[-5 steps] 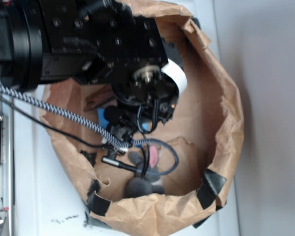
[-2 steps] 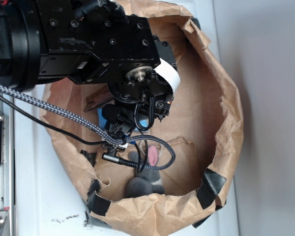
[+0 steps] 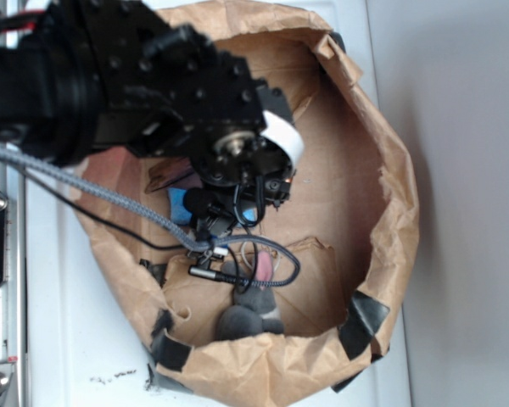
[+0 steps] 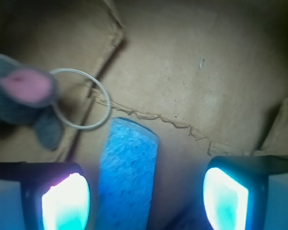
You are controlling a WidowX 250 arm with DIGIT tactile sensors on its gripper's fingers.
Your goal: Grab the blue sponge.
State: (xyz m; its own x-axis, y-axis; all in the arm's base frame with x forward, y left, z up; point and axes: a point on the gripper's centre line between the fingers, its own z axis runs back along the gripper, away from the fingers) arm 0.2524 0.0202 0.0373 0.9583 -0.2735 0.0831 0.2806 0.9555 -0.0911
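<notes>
The hand (image 4: pixel 144 194) hangs over the sponge (image 4: pixel 127 172) with its two fingers spread wide apart, nothing between them gripped. In the wrist view the sponge lies flat on the brown cardboard floor, its long side running away from the camera, nearer the left finger (image 4: pixel 65 201) than the right one (image 4: pixel 225 199), so it sits off-centre in the gap. No contact shows on either side. So the reach looks largely done, but the grab itself is not: I judge the hand has to go lower, probably shift a little left to centre the sponge, then close.

From outside, the black arm (image 3: pixel 153 102) covers the upper-left part of the paper bag (image 3: pixel 390 195), and only a sliver of blue (image 3: pixel 248 214) peeks out beneath the wrist. How high the fingertips are above the sponge I cannot tell.

Around it: the grey mouse (image 4: pixel 24 98) with its pink ear lies to the far left in the wrist view, and a thin wire ring (image 4: pixel 81 98) rests just beside it, its near edge close to the sponge's far end. A torn cardboard seam (image 4: pixel 153 117) runs just past that end. A brown wood shard (image 3: pixel 171 176) lies under the arm. The mouse and ring are the likeliest things to be nudged if the left finger comes down wide.
</notes>
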